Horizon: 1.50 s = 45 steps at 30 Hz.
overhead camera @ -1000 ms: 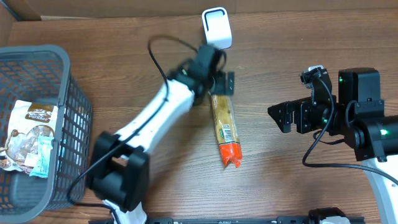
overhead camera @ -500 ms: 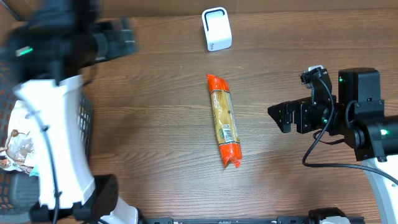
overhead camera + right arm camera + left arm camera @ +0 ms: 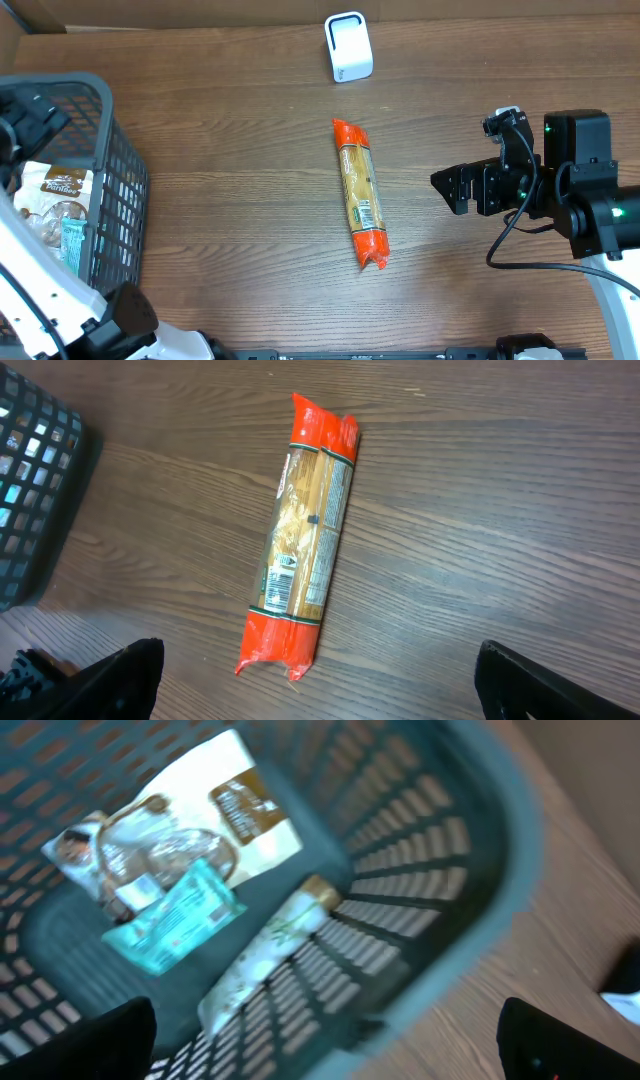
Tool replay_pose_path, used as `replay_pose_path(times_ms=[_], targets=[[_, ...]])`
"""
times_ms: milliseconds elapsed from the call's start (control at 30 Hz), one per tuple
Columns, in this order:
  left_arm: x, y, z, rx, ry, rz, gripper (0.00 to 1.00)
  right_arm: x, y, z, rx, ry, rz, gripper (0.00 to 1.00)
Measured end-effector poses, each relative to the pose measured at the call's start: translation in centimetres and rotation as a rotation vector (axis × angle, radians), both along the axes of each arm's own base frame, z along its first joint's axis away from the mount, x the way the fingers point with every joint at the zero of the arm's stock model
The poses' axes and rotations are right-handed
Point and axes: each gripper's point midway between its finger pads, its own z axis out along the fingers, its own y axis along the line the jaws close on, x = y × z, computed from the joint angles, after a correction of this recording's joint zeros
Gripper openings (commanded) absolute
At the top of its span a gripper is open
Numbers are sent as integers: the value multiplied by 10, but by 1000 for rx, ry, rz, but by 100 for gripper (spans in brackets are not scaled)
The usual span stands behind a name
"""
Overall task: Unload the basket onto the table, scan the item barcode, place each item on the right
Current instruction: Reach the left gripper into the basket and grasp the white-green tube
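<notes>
The item, a long pasta packet [image 3: 361, 205] with orange ends, lies flat mid-table, lengthwise toward the white scanner [image 3: 348, 46] at the back edge. In the right wrist view the packet [image 3: 305, 530] shows a small white label near its lower end. My right gripper [image 3: 458, 188] hovers open to the right of the packet, apart from it; nothing lies between its fingers [image 3: 320, 690]. My left gripper [image 3: 325, 1045] is open and empty above the basket [image 3: 110, 180] at the far left. That view is motion-blurred.
The dark mesh basket [image 3: 470, 870] holds a white-and-brown snack bag [image 3: 190, 820], a teal packet [image 3: 175, 920] and a pale long packet [image 3: 270, 955]. A basket corner [image 3: 30, 480] shows in the right wrist view. A wall runs along the table's back edge.
My left arm has swung from the packet's top end near the scanner to over the basket at far left. The packet stays on the table. The right arm has not moved.
</notes>
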Motion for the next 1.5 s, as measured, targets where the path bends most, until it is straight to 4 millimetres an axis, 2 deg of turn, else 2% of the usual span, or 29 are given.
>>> replay_pose_path(times_ms=[200, 333, 533, 733, 767, 1033, 1133, 1333, 1400, 1500], targets=[[-10, 29, -26, -50, 22, 37, 100, 0, 0, 0, 0, 1, -1, 100], [-4, 38, -51, -102, 14, -3, 100, 0, 0, 0, 0, 1, 0, 100], [3, 34, -108, -181, 55, -138, 100, 0, 0, 0, 0, 2, 0, 100], [2, 28, -173, -238, 100, -202, 99, -1, 0, 0, 0, 3, 0, 100], [1, 27, -189, -246, 109, -206, 99, -1, 0, 0, 0, 3, 0, 100], [-6, 20, -251, -263, 127, -213, 100, -1, 0, 0, 0, 3, 0, 100], [-8, 17, -267, -265, 129, -213, 100, -1, 0, 0, 0, 3, 0, 100], [-10, 15, -285, -256, 121, -215, 98, -1, 0, 0, 0, 4, 0, 100], [-9, 16, -287, -249, 115, -219, 95, -1, 0, 0, 0, 3, 0, 100], [-8, 15, -289, -234, 101, -243, 80, 0, 0, -1, 0, 5, 0, 100]])
